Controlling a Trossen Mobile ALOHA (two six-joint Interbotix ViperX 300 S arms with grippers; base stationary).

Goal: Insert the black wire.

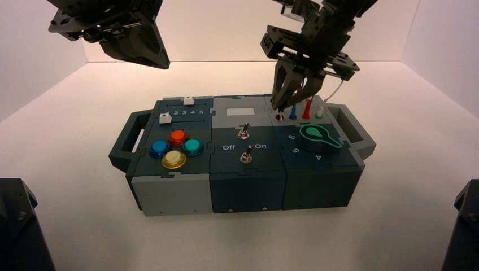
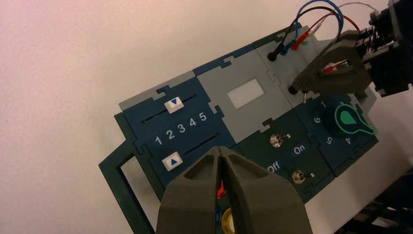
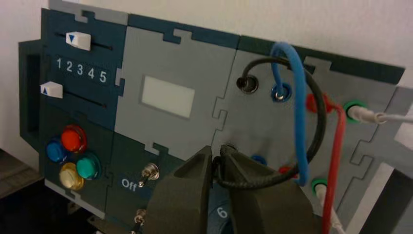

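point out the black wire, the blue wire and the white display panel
black wire (image 3: 319, 109): right wrist view, its looping lead
blue wire (image 3: 298, 97): right wrist view, its lead
white display panel (image 3: 168, 96): right wrist view, its middle

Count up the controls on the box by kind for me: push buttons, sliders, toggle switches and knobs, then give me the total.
Push buttons: 4
White sliders: 2
Toggle switches: 2
Green-marked knob: 1
Total: 9

"1 2 3 4 5" (slider panel (image 2: 184, 130)); "Off" (switches (image 3: 150, 171))
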